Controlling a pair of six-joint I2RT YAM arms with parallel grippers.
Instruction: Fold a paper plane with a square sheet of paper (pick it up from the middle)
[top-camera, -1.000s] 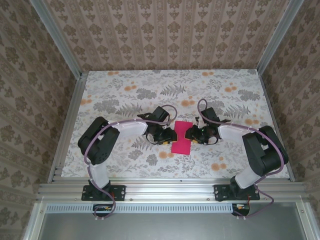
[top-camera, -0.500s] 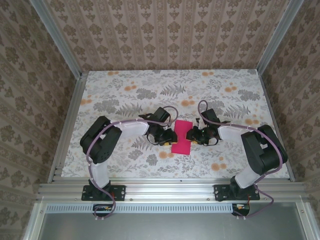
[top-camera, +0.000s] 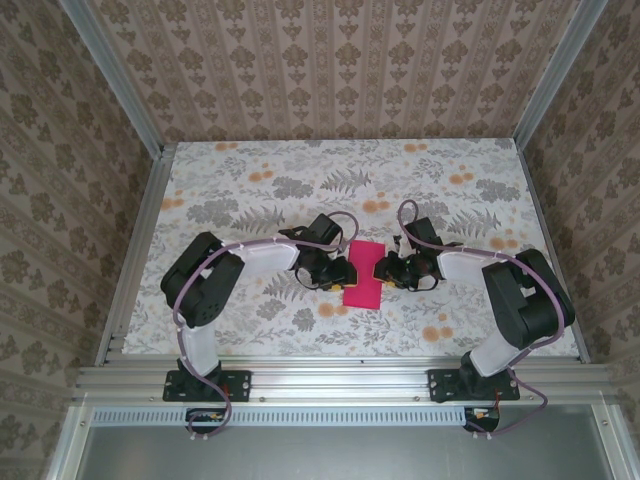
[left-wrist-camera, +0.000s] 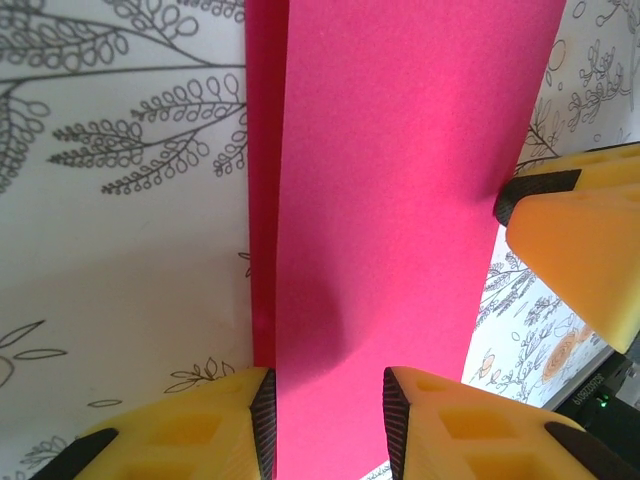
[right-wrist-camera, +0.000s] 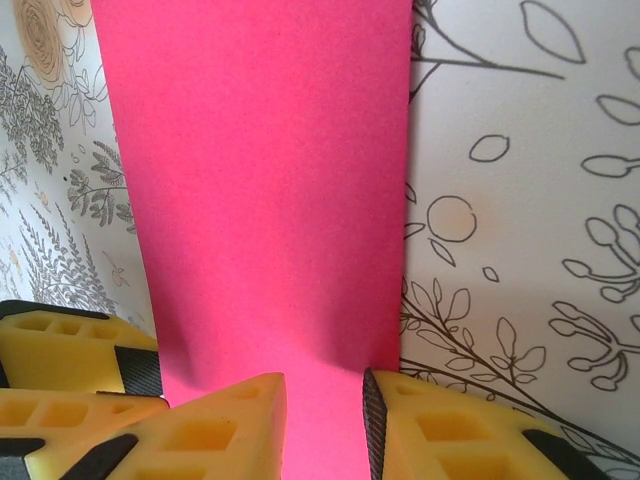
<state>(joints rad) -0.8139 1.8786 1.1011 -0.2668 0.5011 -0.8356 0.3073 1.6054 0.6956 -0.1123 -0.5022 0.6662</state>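
Note:
The square sheet of paper (top-camera: 363, 273) lies on the table, folded into a narrow magenta-pink rectangle; a lower layer peeks out along one long edge (left-wrist-camera: 262, 200). My left gripper (top-camera: 346, 272) sits low at its left side. Its yellow fingers stand apart over the paper's edge (left-wrist-camera: 325, 420), with flat paper showing in the gap. My right gripper (top-camera: 381, 270) faces it from the right side, its fingers likewise apart with paper between them (right-wrist-camera: 325, 425). The paper looks faintly shaded and bowed near both pairs of tips. Each wrist view also catches the opposite gripper's yellow finger (left-wrist-camera: 580, 260) (right-wrist-camera: 70, 350).
The table (top-camera: 250, 180) has a floral cloth with grey leaves and small orange flower prints (top-camera: 437, 332). Patterned walls and aluminium rails (top-camera: 130, 250) enclose it on three sides. Free room lies behind the grippers toward the far wall.
Both pairs of jaws have narrowed a little over the paper. The right gripper has crept slightly to the right. The paper has stayed in place.

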